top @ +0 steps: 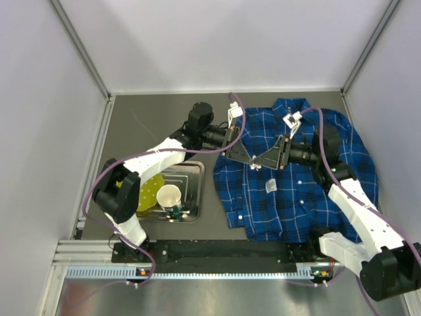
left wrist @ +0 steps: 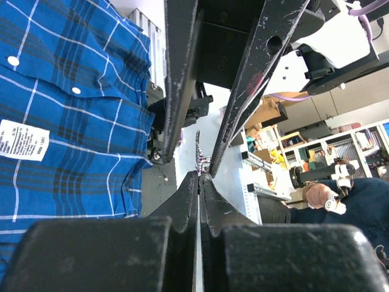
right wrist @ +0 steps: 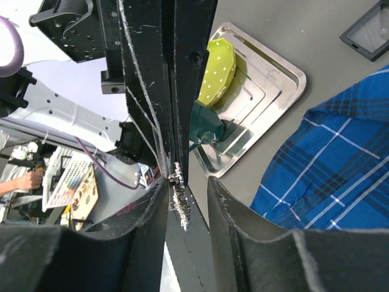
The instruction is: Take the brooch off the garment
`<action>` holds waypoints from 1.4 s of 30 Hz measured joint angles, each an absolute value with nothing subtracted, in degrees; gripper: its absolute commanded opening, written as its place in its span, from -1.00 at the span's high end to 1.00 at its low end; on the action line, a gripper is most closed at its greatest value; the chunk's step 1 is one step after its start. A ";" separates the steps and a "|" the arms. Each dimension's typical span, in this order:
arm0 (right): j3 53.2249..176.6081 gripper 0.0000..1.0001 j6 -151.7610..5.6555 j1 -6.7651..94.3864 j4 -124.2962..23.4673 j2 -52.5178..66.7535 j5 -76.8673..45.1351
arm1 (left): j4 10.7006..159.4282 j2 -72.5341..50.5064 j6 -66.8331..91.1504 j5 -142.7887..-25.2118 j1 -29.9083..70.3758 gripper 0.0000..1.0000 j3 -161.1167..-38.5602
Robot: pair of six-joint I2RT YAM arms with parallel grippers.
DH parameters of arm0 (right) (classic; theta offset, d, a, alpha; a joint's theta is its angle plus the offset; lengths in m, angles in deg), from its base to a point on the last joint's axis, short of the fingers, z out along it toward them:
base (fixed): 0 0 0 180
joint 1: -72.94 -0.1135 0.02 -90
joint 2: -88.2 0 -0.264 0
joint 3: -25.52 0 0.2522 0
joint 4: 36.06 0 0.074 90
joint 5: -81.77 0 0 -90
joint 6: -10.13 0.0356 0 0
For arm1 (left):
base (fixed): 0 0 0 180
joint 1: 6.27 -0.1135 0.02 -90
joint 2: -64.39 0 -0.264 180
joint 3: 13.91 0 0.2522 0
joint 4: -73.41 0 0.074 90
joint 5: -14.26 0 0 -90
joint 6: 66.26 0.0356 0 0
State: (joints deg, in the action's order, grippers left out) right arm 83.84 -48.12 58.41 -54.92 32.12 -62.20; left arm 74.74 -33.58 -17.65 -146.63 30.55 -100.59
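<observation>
The blue plaid shirt (top: 299, 197) lies spread on the table's right half; it also shows in the left wrist view (left wrist: 67, 121) and the right wrist view (right wrist: 340, 158). My two grippers meet tip to tip over its left part. The left gripper (top: 248, 161) (left wrist: 200, 175) is shut on the tiny silvery brooch (left wrist: 199, 155), which sticks out at its tips. The right gripper (top: 265, 162) (right wrist: 187, 182) is open, its fingers either side of the brooch (right wrist: 180, 194), which lies close to its left finger (right wrist: 149, 207). The brooch is off the cloth.
A metal tray (top: 198, 172) (right wrist: 276, 76) left of the shirt holds a teal mug (top: 169, 197) and a yellow-green dotted item (top: 150, 191) (right wrist: 220, 67). A white cloth tag (top: 270, 187) (left wrist: 23, 140) sits on the shirt. Walls close in on three sides.
</observation>
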 measured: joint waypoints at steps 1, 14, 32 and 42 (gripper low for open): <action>83.84 0.43 -48.10 58.41 -54.70 32.12 -62.33 | 73.96 -33.58 -18.48 -146.65 30.55 1.00 -100.40; 82.33 0.74 -44.14 58.02 -47.05 33.87 -63.47 | 43.38 -35.42 -43.55 -147.51 30.18 1.00 -93.86; 74.55 0.74 -37.04 54.24 -43.12 41.79 -42.75 | 55.44 -33.87 -35.99 -137.30 30.75 1.00 -93.86; 73.76 0.57 -33.48 53.17 -42.11 42.62 -34.86 | 59.33 -31.85 -34.57 -128.91 31.97 1.00 -93.38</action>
State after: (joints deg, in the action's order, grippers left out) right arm 73.76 -33.48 53.17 -42.11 42.62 -34.86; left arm 59.33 -31.85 -34.57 -128.91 31.97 -93.38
